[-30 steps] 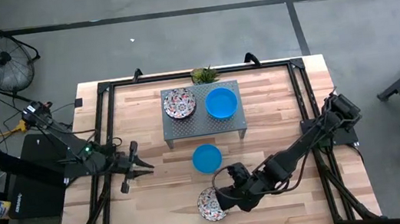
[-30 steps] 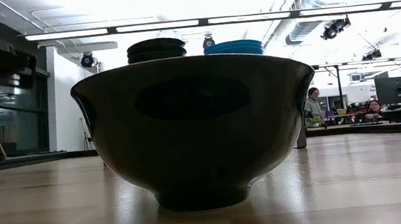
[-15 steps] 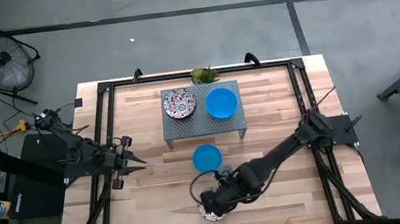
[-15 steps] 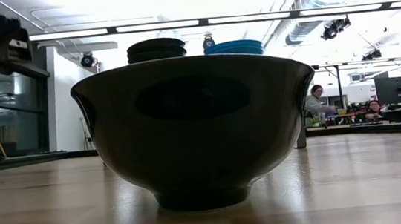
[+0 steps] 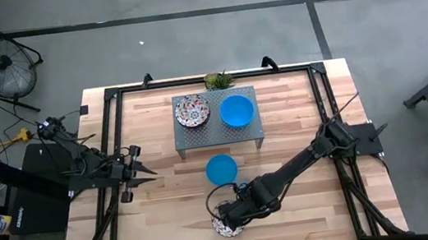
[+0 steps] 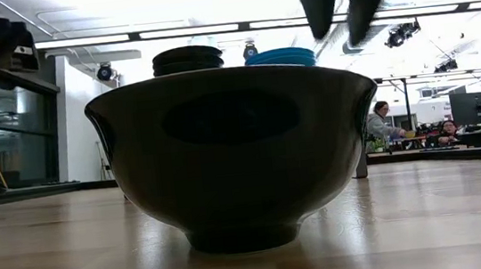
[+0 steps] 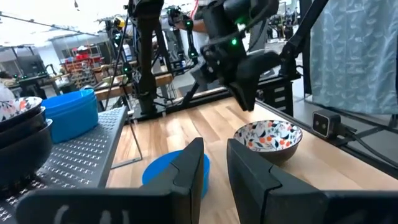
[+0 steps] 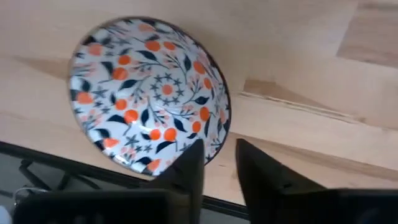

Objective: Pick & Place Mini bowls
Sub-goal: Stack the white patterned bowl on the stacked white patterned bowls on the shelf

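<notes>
Floral bowl (image 8: 146, 93) upright, mouth up; right gripper (image 8: 217, 163) seemingly above rim.

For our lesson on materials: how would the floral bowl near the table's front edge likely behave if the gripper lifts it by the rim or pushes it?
The floral bowl looks rigid and glazed, so it will probably keep its shape but could slip in a rim pinch. Its narrow foot under a wide body, seen in the low view, suggests a high push might tip it. The right gripper hovers above it.

Under our right gripper (image 5: 225, 216), the wooden table (image 5: 295, 109) carries a floral bowl (image 5: 226, 224); beyond it, a blue bowl (image 5: 221, 169) and a grey rack (image 5: 217, 133).
</notes>
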`<action>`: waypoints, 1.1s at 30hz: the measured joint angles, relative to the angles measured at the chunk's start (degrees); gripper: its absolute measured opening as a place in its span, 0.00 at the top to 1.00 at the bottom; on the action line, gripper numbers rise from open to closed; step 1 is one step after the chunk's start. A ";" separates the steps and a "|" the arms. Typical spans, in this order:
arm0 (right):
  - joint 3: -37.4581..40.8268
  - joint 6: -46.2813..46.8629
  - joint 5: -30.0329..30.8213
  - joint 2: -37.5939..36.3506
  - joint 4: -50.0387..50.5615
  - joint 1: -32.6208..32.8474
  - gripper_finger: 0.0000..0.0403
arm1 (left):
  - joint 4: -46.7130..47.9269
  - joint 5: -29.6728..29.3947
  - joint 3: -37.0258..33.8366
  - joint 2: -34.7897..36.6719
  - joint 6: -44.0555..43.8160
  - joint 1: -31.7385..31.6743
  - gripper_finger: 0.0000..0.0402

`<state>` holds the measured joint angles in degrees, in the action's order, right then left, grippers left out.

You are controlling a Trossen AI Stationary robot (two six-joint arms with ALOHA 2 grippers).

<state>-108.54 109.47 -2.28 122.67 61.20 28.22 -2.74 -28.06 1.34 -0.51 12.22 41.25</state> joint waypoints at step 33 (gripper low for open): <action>14.61 4.59 -2.50 -0.57 -19.46 0.06 0.93 | -0.02 3.05 0.09 0.02 1.21 0.02 0.84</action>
<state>-93.93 114.06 -4.78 122.10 41.74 28.27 -2.76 -25.02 1.43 -0.49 13.43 41.28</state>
